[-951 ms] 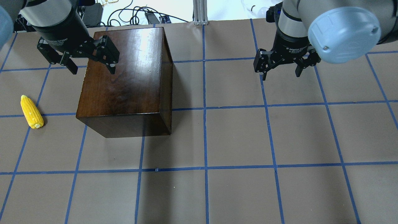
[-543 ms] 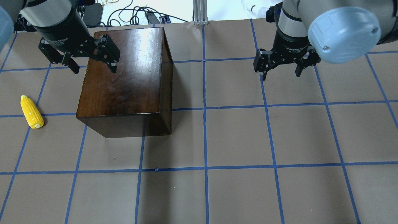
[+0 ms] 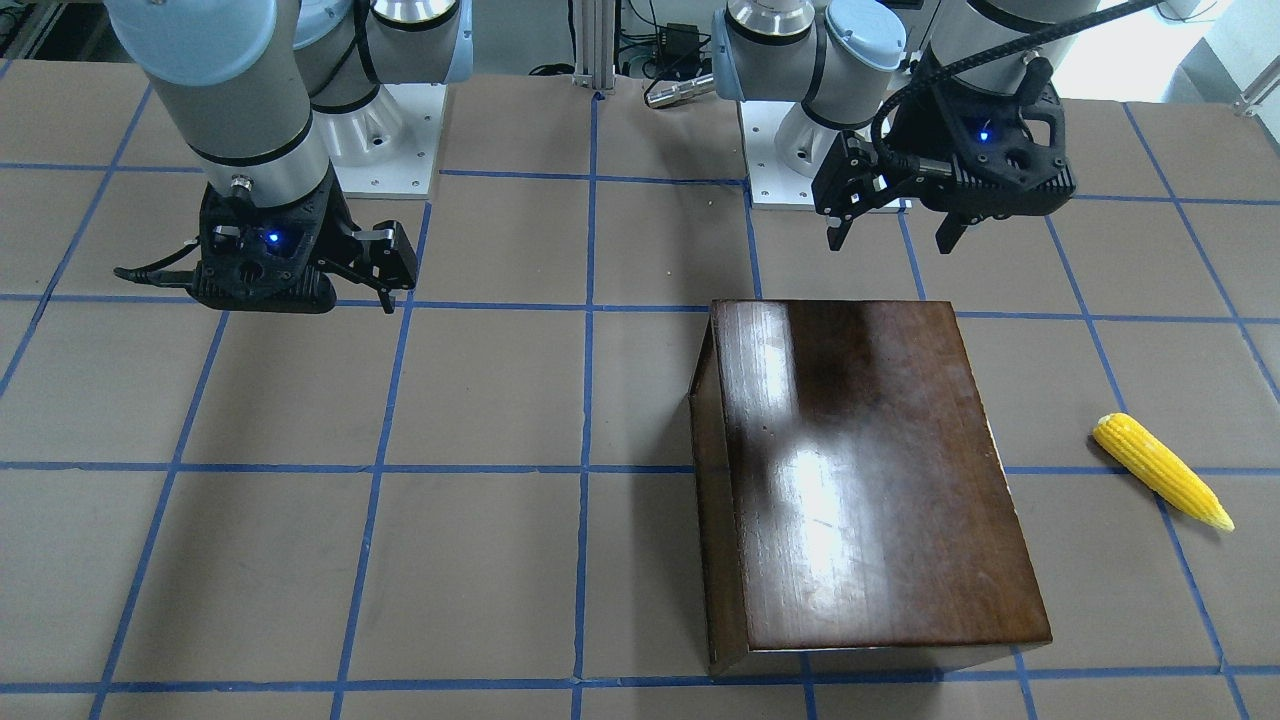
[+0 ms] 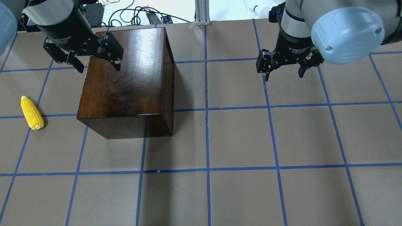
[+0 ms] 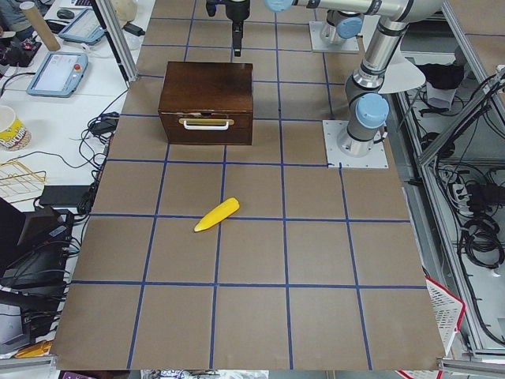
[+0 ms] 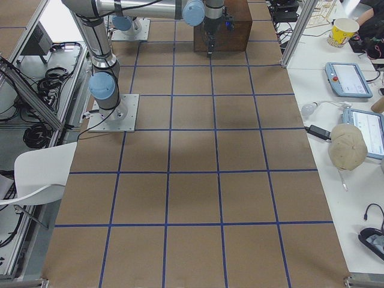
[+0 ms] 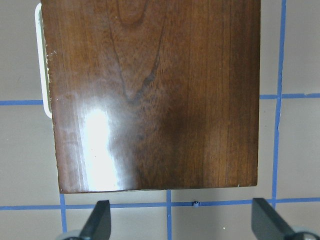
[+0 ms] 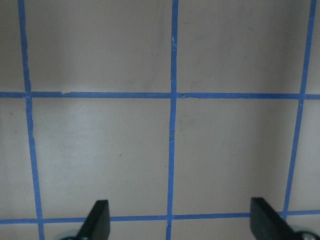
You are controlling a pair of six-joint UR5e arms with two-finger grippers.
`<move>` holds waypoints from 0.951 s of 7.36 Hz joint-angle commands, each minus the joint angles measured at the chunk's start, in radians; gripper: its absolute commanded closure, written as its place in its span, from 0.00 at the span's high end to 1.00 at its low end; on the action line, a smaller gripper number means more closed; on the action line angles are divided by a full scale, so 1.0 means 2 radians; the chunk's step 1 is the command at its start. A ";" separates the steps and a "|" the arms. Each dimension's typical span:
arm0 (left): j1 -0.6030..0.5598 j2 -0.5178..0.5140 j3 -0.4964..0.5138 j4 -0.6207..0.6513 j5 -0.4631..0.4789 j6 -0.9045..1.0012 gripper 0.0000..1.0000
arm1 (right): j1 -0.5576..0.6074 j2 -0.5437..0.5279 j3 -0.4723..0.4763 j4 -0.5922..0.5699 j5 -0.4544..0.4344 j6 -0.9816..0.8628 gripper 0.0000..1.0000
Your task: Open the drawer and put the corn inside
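The glossy dark-brown box (image 4: 125,78) stands on the table with its drawer shut. The drawer front with a white handle (image 5: 205,124) faces the exterior left camera; the handle also shows at the left edge of the left wrist view (image 7: 42,60). The yellow corn (image 4: 31,113) lies on the table on that same side of the box, apart from it, and also shows in the front-facing view (image 3: 1160,470). My left gripper (image 4: 99,66) (image 3: 892,238) is open and empty, above the box's edge nearest the robot base. My right gripper (image 4: 284,75) is open and empty over bare table.
The table (image 4: 238,141) is brown paper with a blue tape grid. Cables and an aluminium post (image 4: 202,12) lie past the table edge at the top of the overhead view. Tablets and a cup (image 5: 12,126) sit on side benches.
My left gripper has shifted a little up and to the right in the overhead view, still open. The right gripper, box and corn have not moved.
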 commanded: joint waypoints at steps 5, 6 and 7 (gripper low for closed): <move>0.054 -0.059 0.017 0.032 0.000 0.034 1.00 | 0.000 0.000 0.000 -0.001 0.000 0.000 1.00; 0.075 -0.066 0.014 0.033 0.002 0.057 1.00 | 0.000 0.000 0.000 -0.001 0.000 0.000 1.00; 0.101 -0.073 0.011 0.035 0.001 0.082 1.00 | 0.000 0.000 0.000 -0.001 0.000 0.000 1.00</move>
